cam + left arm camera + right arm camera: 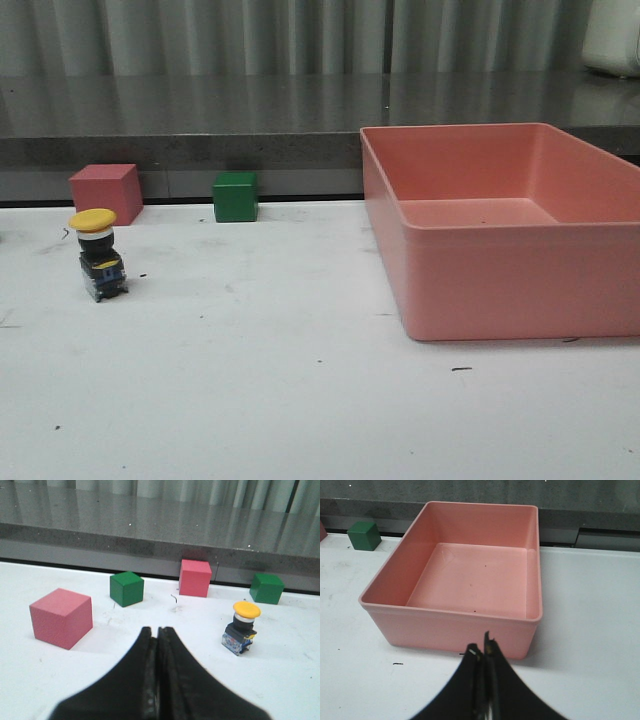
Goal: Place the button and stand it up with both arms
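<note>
The button [97,256] stands upright on the white table [300,400], over on the left side and some way back from the near edge. Its yellow mushroom cap is on top, the black neck under it, and the dark blocky base with blue bits sits flat on the surface. Nothing touches it.

Just behind it and a little to its right, against the dark ledge at the far edge of the table, sits a pink cube [105,192]. Further right along that same far edge is a green cube [235,196], well apart from the button. A large pink bin [480,290] takes up the right side of the table, open at the top, with nothing visible inside it.

Neither arm shows in the front view. From the left wrist camera, the left gripper [157,635] has its fingers pressed together with nothing between them, held above bare table with the button [242,627] off to one side and clear of it. That view also picks up another pink cube [61,617] and another green cube [127,588], both standing apart from the button.

The right gripper [482,652] looks clenched too, though a thin dark seam between the tips makes it a touch hard to judge; it holds nothing and hangs just near of the bin's [450,622] front wall
</note>
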Controlling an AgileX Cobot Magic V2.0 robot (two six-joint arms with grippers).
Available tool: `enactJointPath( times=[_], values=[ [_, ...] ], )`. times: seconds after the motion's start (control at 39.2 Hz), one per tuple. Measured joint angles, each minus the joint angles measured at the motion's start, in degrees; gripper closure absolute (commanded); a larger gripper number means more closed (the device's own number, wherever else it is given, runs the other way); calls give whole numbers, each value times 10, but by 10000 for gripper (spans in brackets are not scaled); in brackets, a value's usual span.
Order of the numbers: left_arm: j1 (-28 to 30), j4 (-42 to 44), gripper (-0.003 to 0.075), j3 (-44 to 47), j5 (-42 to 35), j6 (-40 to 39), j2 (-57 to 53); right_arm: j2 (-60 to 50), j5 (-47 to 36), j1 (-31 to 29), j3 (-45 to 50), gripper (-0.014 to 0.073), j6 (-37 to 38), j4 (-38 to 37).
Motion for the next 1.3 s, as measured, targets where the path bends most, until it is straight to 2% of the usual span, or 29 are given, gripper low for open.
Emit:
enactJointPath(
  times=[0.33, 1.3],
  values=[
    [0, 0, 740, 0, -44, 0, 0, 0, 0, 0, 0, 663, 0, 0],
    [0, 0, 740, 0, -46, 0, 0, 0, 0, 0, 0, 663, 0, 0]
  ],
)
